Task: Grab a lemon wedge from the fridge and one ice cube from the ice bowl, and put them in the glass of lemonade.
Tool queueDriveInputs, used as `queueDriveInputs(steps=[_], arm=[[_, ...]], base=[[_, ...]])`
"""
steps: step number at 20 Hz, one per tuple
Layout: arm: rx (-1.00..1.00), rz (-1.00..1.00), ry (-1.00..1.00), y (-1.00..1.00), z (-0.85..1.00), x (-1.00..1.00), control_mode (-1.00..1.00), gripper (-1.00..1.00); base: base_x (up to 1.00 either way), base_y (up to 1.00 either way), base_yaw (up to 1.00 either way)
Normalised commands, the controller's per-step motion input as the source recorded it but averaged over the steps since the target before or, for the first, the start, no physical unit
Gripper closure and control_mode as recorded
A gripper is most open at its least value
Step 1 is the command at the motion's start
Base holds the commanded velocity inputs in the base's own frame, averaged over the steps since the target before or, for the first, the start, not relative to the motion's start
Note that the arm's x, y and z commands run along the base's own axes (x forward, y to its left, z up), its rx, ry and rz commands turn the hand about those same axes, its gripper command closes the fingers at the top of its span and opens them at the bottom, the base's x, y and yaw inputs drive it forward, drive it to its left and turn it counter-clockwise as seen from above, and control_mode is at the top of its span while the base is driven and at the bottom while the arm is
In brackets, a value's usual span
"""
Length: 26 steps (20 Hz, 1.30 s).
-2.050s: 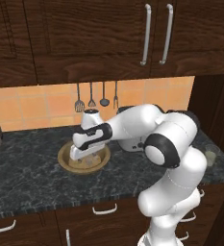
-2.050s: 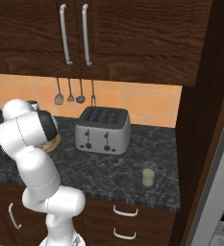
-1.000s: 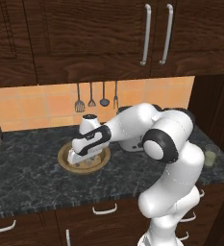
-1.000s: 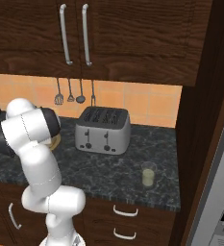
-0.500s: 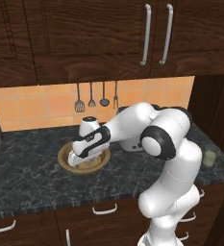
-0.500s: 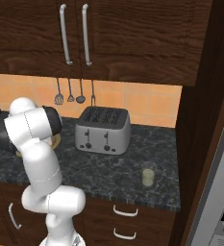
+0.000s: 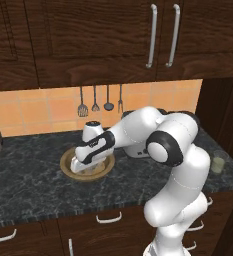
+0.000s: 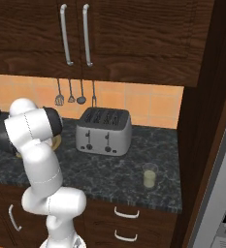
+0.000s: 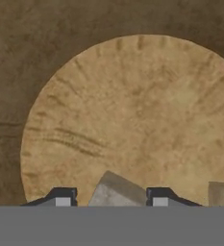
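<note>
Light is even and soft in both base views — rendered, with no hard glare. The dark cabinets [image 7: 88, 40] stay dim; the orange tiled wall [image 7: 43, 107] is the brightest band. The white arm [image 7: 173, 150] shows gentle shading underneath and throws no visible shadow on the bench [image 7: 33, 185]. The hand view is coarse and blurry — wood grain smeared, edges soft.

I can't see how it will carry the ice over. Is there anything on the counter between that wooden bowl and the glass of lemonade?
Yes. The steel toaster stands on the counter between the wooden bowl and the glass of lemonade, so the hand would likely lift over or pass in front of it.
</note>
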Motion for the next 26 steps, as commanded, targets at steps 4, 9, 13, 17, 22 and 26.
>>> queueDriveInputs(steps=[4,9,13,17,22,26], arm=[[0.00,0.00,0.01,0.00,0.00,0.00,-1.00,1.00],[0.00,0.00,-0.09,0.01,0.41,-0.09,-1.00,1.00],[0.00,0.00,-0.22,0.00,0.98,-0.41,-1.00,1.00],[0.05,0.00,-0.09,-0.06,0.47,-0.09,-1.00,1.00],[0.12,0.00,-0.10,-0.20,0.14,-0.19,-1.00,1.00],[0.10,0.00,-0.08,-0.22,0.06,-0.18,-1.00,1.00]], base=[[0.00,0.00,0.00],[0.00,0.00,0.00],[0.00,0.00,0.00],[0.00,0.00,0.00],[0.00,0.00,0.00],[0.00,0.00,0.00]])
